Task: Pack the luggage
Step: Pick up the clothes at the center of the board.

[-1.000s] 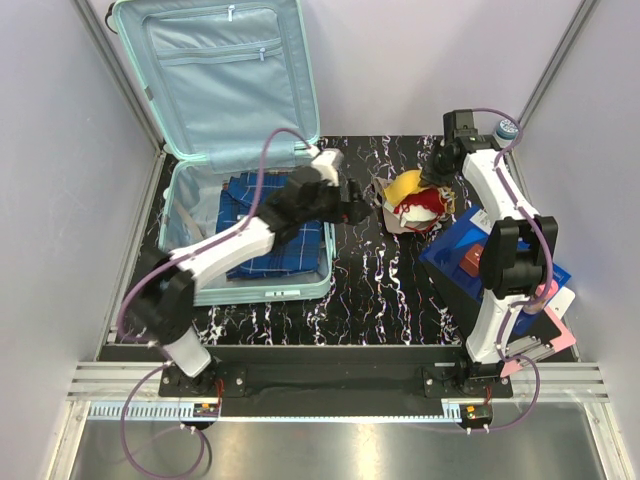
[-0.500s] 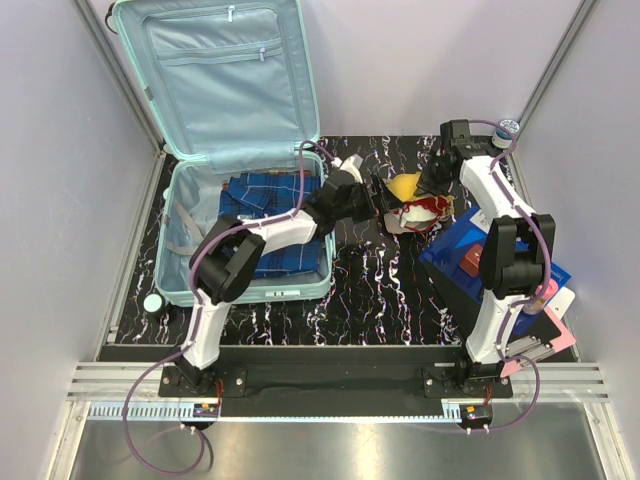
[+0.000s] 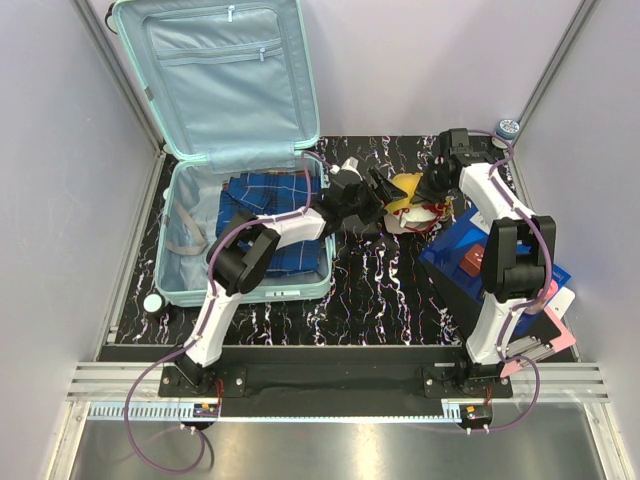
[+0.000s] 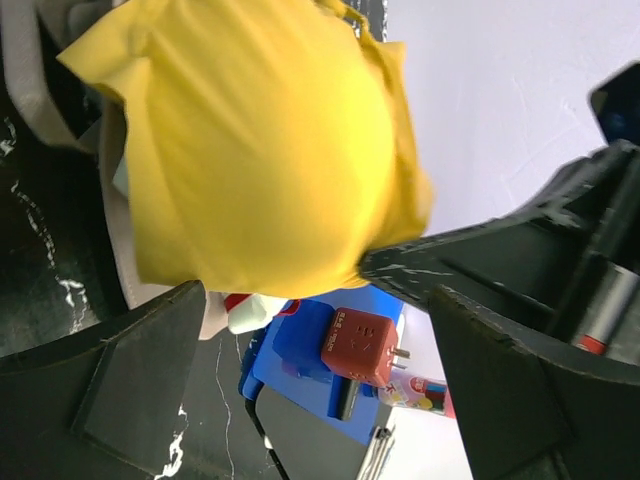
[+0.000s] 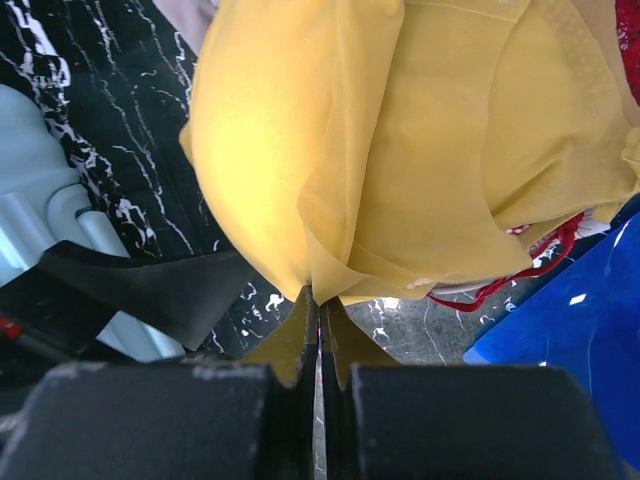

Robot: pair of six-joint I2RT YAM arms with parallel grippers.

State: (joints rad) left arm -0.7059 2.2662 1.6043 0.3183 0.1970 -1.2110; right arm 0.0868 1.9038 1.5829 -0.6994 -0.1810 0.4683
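The mint-green luggage (image 3: 200, 285) lies open at the left, its lid (image 3: 225, 75) upright against the back wall, with a folded blue plaid garment (image 3: 285, 250) inside. A yellow cloth (image 3: 408, 186) lies bunched on a red-and-white garment (image 3: 428, 211) right of the luggage. My left gripper (image 3: 387, 196) reaches across to it, open, jaws spread just before the cloth (image 4: 260, 150); the left gripper (image 4: 315, 297) holds nothing. My right gripper (image 3: 434, 188) is shut on the yellow cloth's edge (image 5: 400, 150), the right gripper (image 5: 320, 300) pinching a fold.
A flat blue box (image 3: 452, 250) with a red cube adapter (image 3: 472, 260) sits at the right, also in the left wrist view (image 4: 362, 345). Pink and white items (image 3: 556, 330) lie beyond it. A white roll (image 3: 152, 302) lies left of the luggage. A round item (image 3: 508, 128) sits back right.
My left arm has swung from over the luggage rim to the right, up to the yellow cloth. The right gripper has shifted slightly, the cloth still in it.
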